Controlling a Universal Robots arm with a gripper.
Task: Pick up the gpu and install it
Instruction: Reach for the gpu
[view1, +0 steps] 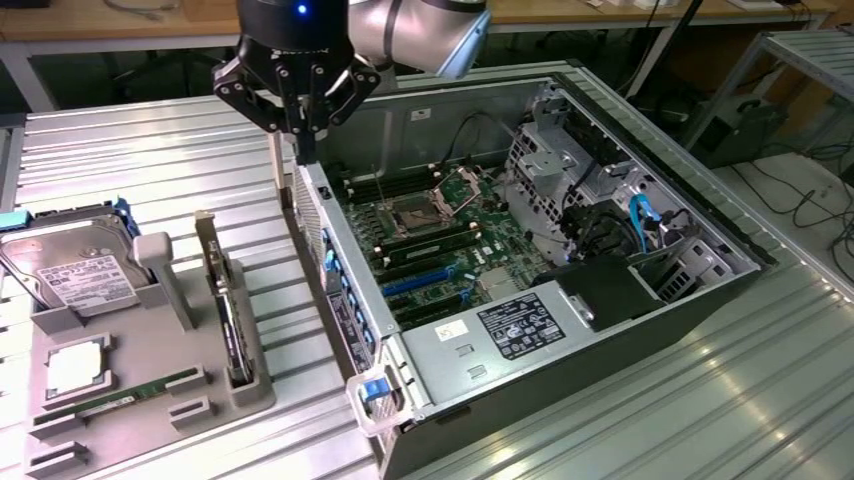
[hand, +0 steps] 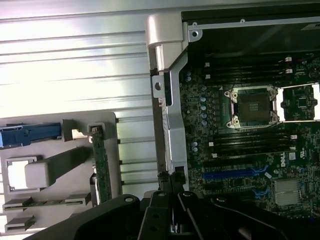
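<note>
Well apart from the pressed-together jaws, the gpu (view1: 231, 315) stands in its holder (view1: 180, 345).

The exterior camera stood high and off the arm, looking down at a slant over the ribbed table (view1: 160, 160) from some way back. It took in the whole open computer case (view1: 627, 370), the grey holder (view1: 174, 345) on the exterior view's left, and the gripper (view1: 304, 150) above the case wall that faced the holder. The wrist camera rode on the arm and looked almost straight down past the gripper's own fingertips, much nearer to the scene, and both views shared that wall, the CPU socket (view1: 411, 213), the blue slots (view1: 416, 278) and part of the holder.
</note>
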